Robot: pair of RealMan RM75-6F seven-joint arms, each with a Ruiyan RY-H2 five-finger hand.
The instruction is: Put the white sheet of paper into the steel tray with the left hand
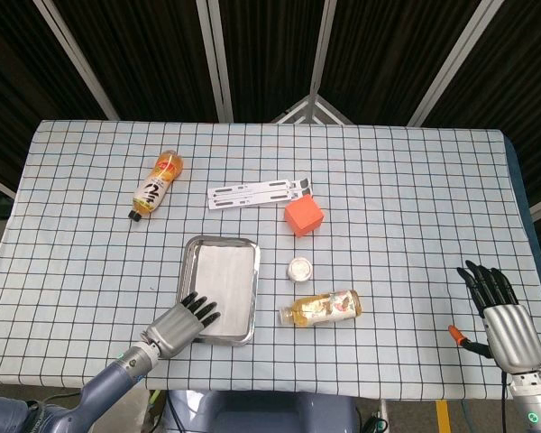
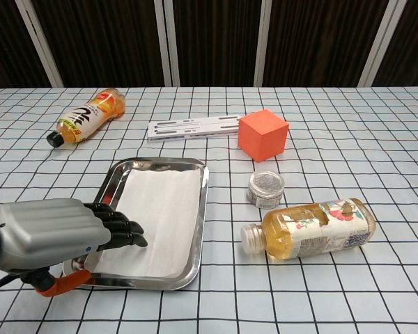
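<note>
The white sheet of paper lies flat inside the steel tray near the table's front edge. My left hand hovers over the tray's near left corner, palm down, fingers stretched out over the paper's near end, holding nothing. Whether the fingertips touch the paper I cannot tell. My right hand rests open at the far right front of the table, fingers apart and empty; only the head view shows it.
A clear bottle lies right of the tray, with a small round tin and an orange cube behind it. A black-capped bottle and a white strip lie farther back.
</note>
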